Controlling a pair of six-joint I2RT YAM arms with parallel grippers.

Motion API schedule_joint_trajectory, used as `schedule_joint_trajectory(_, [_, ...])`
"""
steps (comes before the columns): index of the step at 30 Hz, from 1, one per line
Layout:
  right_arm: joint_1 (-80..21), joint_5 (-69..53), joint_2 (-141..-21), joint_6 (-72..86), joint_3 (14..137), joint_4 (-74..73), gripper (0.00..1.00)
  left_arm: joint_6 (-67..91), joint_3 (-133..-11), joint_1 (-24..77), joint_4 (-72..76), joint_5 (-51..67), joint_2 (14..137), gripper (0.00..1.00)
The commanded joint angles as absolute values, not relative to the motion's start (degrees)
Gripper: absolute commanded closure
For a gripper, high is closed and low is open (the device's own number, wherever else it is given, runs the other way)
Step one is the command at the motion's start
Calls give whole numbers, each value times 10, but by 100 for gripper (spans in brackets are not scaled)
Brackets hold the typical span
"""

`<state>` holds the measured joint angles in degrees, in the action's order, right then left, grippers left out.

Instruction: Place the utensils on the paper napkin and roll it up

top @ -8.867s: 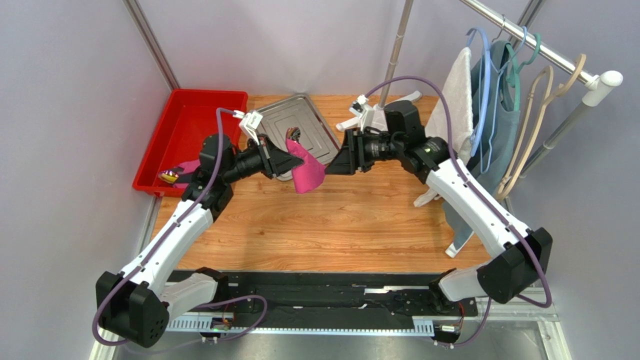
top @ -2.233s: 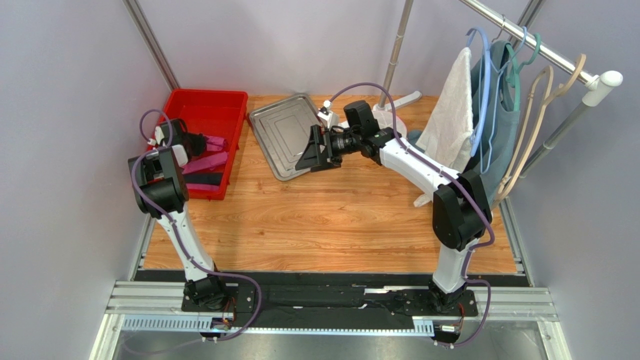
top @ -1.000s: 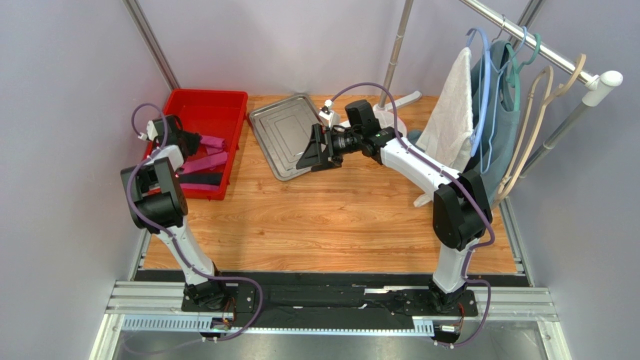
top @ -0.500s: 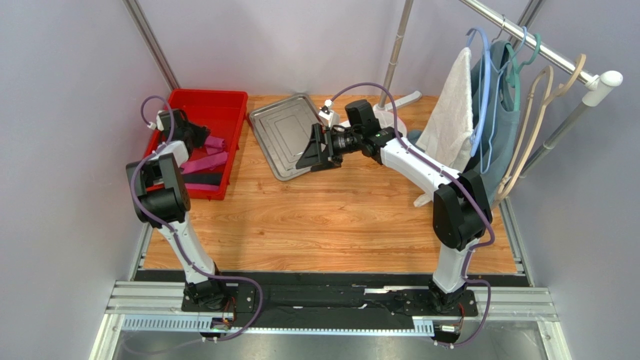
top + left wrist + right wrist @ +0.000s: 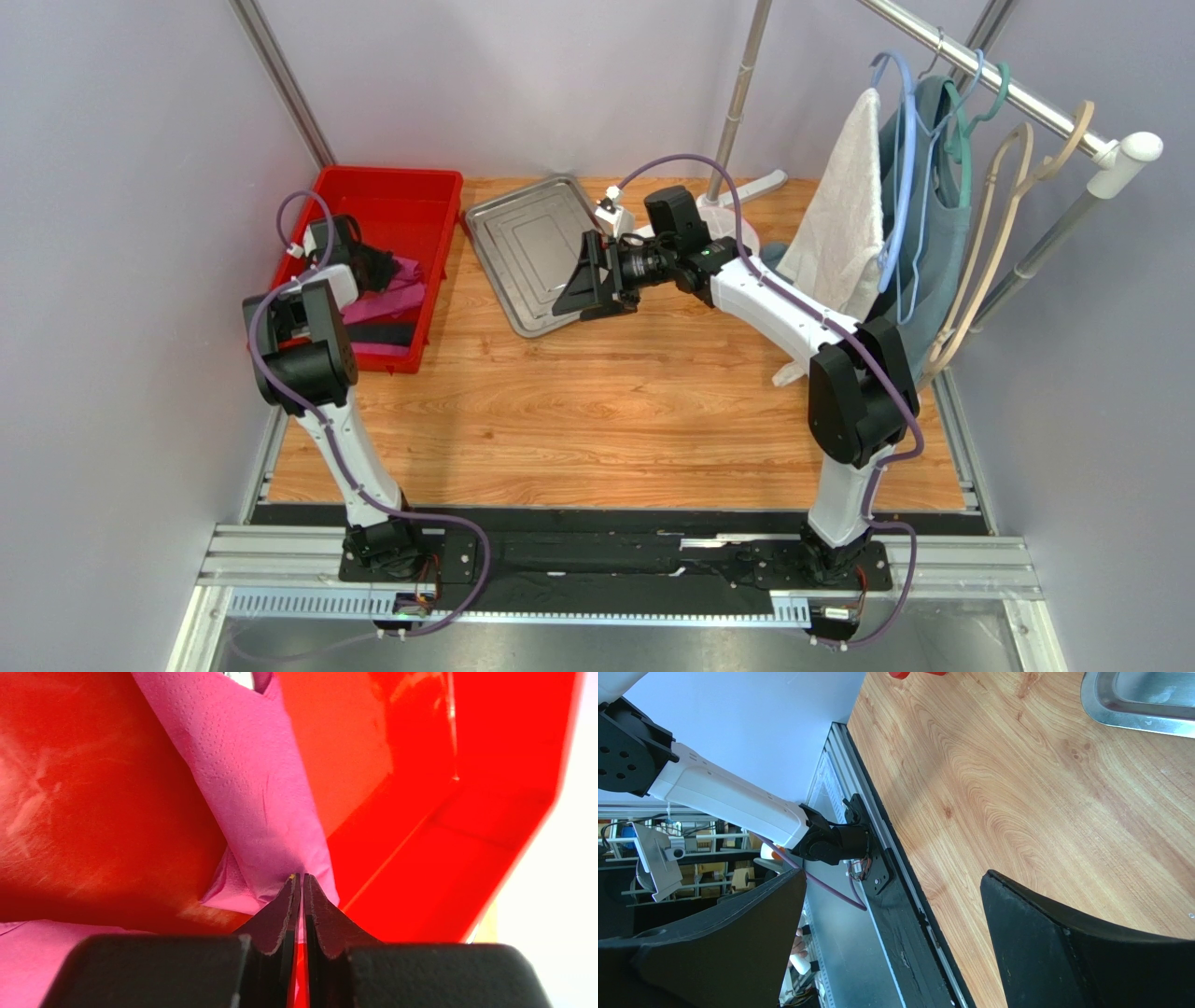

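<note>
My left gripper (image 5: pixel 380 268) reaches into the red bin (image 5: pixel 421 177) at the far left of the table. In the left wrist view its jaws (image 5: pixel 302 880) are pinched shut on a fold of a magenta-pink paper napkin (image 5: pixel 247 777). Pink paper (image 5: pixel 406 287) shows beside the gripper in the top view. My right gripper (image 5: pixel 585 287) hangs wide open and empty over the near right edge of the steel tray (image 5: pixel 526 241). In the right wrist view (image 5: pixel 892 882) bare wood and the table's edge lie between its fingers. A utensil's shiny end shows in the pink paper at the top of the left wrist view.
The tray's corner (image 5: pixel 1137 703) shows at the top of the right wrist view. A dark strip (image 5: pixel 382 333) lies at the bin's near end. A white towel (image 5: pixel 845 210), blue cloth and hangers hang on a rack at the right. A pole's white foot (image 5: pixel 751 186) stands to the right of the tray.
Nine seconds ago my left gripper held a pink napkin over the table beside the tray; now it is in the red bin. In the last second it shifted right onto the pink paper. The right arm is still.
</note>
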<state>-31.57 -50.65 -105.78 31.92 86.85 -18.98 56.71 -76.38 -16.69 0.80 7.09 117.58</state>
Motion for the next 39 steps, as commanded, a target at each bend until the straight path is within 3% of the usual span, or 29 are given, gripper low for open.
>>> schedule_joint_trajectory(1, [-313,-515,-1063,321,883,-171,0,562,-781,-166,-23,45,1188,89])
schedule_joint_trajectory(12, [-313,-515,-1063,322,884,-171,0,558,-786,-167,-27,45,1184,88])
schedule_joint_trajectory(30, [-313,-515,-1042,323,880,-169,0,483,-773,-167,-8,10,1057,80])
schedule_joint_trajectory(36, [-307,-498,-994,298,854,-176,0,387,-774,-167,-39,70,971,59])
schedule_joint_trajectory(37, [-304,-487,-975,290,849,-180,0,372,-778,-165,-49,97,960,49])
schedule_joint_trajectory(39, [-297,-468,-950,271,825,-188,0,326,-794,-162,-99,126,930,38])
